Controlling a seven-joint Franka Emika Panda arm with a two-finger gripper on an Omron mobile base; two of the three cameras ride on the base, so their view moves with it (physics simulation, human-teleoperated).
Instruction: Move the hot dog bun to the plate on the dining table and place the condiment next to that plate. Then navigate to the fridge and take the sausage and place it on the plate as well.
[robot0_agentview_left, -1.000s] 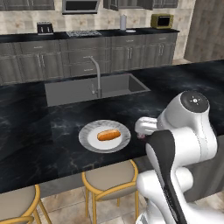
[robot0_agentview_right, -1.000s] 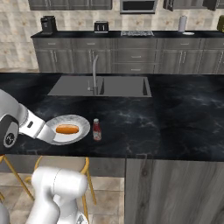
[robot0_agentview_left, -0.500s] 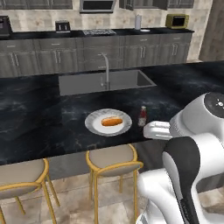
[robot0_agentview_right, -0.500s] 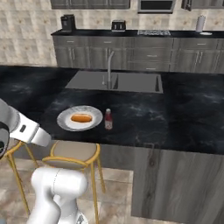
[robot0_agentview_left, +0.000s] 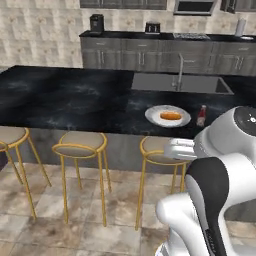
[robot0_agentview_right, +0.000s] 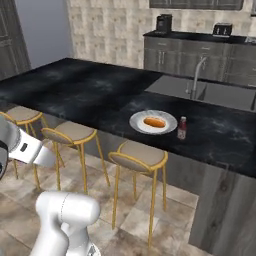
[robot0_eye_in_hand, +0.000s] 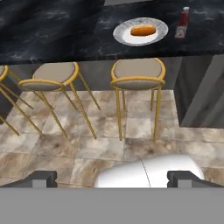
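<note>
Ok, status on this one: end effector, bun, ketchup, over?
End effector open, empty, over floor. Hot dog bun on the plate; condiment upright beside it, apart. Sausage not yet on plate; stools line the dining table.

Glossy black marble dining table (robot0_agentview_left: 75, 100), brass-legged stools (robot0_agentview_left: 80, 145).

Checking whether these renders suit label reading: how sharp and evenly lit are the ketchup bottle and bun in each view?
Left base view: ketchup bottle soft, label unreadable; right base view: hot dog bun evenly lit, no glare; hand view: both small, blurry.
</note>
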